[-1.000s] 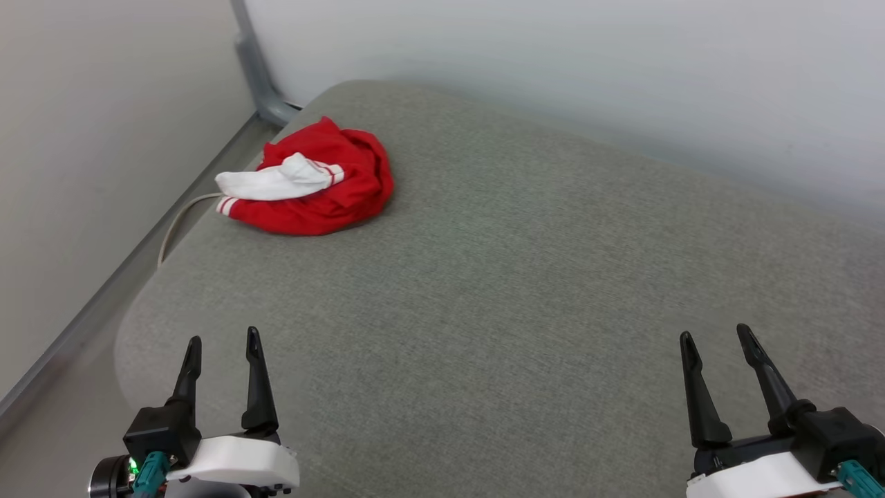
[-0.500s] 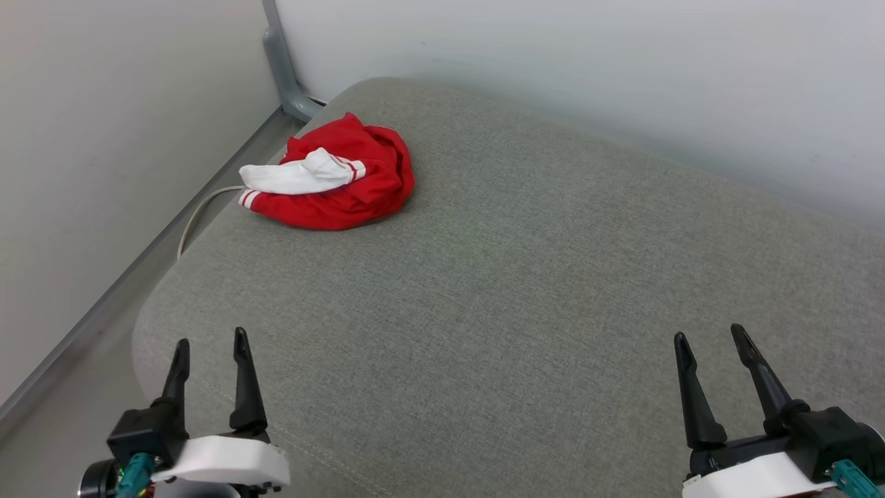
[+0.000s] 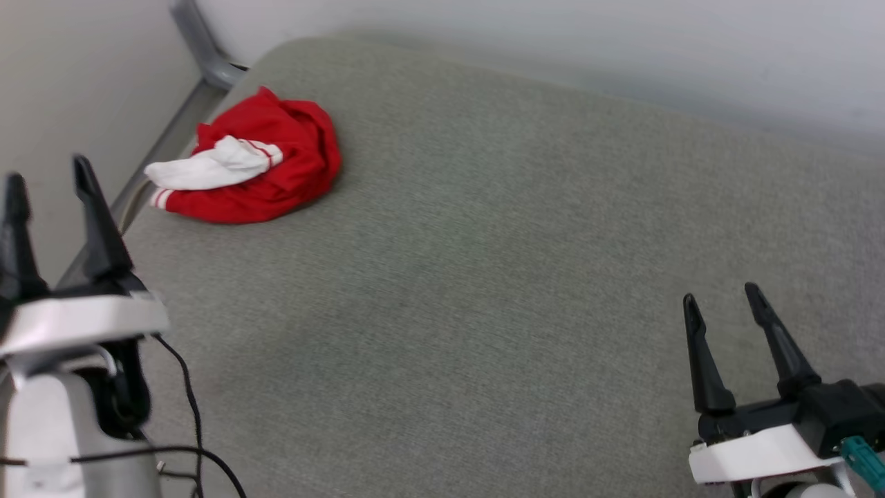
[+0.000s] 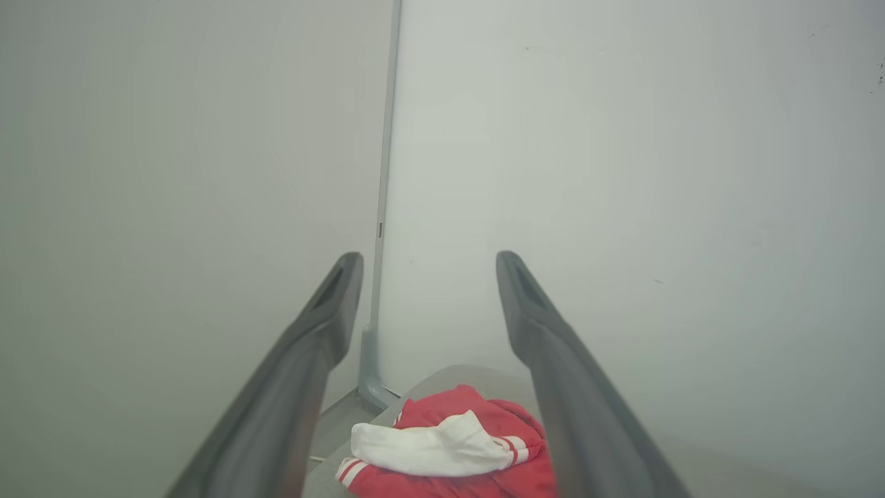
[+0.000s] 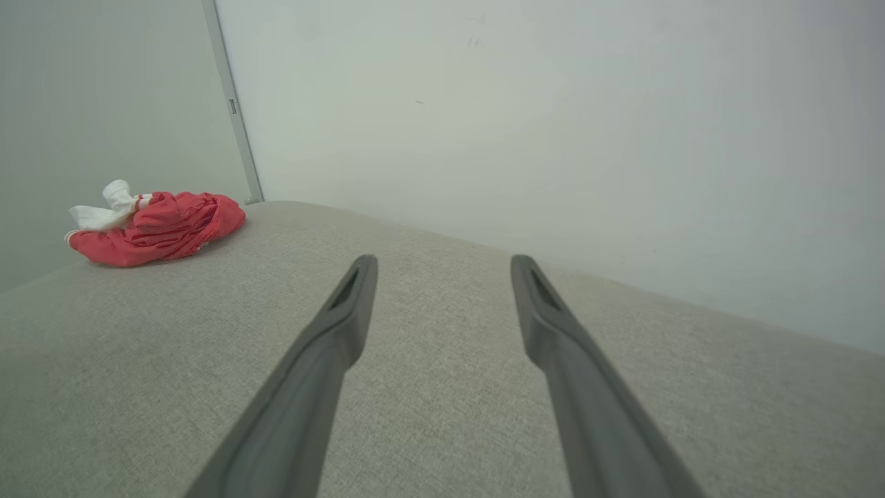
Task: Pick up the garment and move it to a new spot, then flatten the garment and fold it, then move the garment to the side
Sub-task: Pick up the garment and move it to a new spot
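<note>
At the left edge of the head view, the left gripper (image 3: 47, 173) is seen raised, its two dark fingers spread apart with nothing between them. A black cable (image 3: 197, 415) is looped beside the pale forearm (image 3: 41, 415) below it. Further right, in the upper left of the frame, the garment (image 3: 276, 173) is found crumpled in a red heap on the grey cushion (image 3: 484, 277), near the cushion's far left corner. A white sleeve (image 3: 207, 166) with striped trim at its end is draped across the heap's left side. A grey post (image 3: 200, 52) is seen behind the heap, at the top left. In the lower right, the right gripper (image 3: 720, 296) is held over the cushion, well apart from the garment, its fingers likewise spread and holding nothing.

In the left wrist view, the left gripper (image 4: 429, 259) is shown parted against the pale wall (image 4: 657, 173), and the garment (image 4: 449, 408) is framed low between the fingers, untouched.

In the right wrist view, the garment (image 5: 166, 228) is placed at the left of the frame, on the cushion (image 5: 449, 415). At the bottom centre, the right gripper (image 5: 442, 261) is seen spread wide above the fabric.
</note>
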{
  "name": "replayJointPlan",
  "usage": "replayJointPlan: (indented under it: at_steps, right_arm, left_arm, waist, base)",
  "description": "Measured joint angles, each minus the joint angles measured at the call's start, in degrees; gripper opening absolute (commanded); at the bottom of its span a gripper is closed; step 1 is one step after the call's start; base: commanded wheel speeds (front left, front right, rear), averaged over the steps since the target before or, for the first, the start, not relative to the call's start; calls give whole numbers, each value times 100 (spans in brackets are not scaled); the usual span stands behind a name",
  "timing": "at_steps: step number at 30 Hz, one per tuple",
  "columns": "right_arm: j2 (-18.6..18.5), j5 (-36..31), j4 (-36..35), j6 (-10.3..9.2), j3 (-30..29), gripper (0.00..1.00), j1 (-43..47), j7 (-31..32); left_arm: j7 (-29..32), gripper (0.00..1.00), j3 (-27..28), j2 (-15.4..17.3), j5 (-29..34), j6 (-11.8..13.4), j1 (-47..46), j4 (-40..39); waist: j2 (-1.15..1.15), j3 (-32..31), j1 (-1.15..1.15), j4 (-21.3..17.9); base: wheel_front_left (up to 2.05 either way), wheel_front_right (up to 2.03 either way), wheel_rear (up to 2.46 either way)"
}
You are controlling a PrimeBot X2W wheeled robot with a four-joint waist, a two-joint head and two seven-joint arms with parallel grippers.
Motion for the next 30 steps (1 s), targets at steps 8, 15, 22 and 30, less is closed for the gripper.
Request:
replayJointPlan:
  at_steps: [8,15,22,30]
  right_arm:
    - [0,-264,-313,0,-53,100,-334,-1]
    - [1,-386,-597,1,-169,100,-642,0]
    - [1,-441,-777,1,-269,100,-789,0]
    - [1,-531,-856,1,-297,100,-904,0]
  left_arm:
    - [0,100,289,656,-122,-220,-1241,530]
    - [97,100,80,1488,-589,-250,-2196,1484]
    - [1488,100,-814,2571,-1983,-257,-2754,2221]
    - [3869,100,-1685,3335,-3444,-257,-3012,2738]
  waist:
    - [0,649,0,-442]
    - [0,1277,1,-737]
    - [0,1756,1,-962]
    - [0,2062,1,-1083]
  base:
    - [0,0,0]
    - [0,0,0]
    - [0,0,0]
    - [0,0,0]
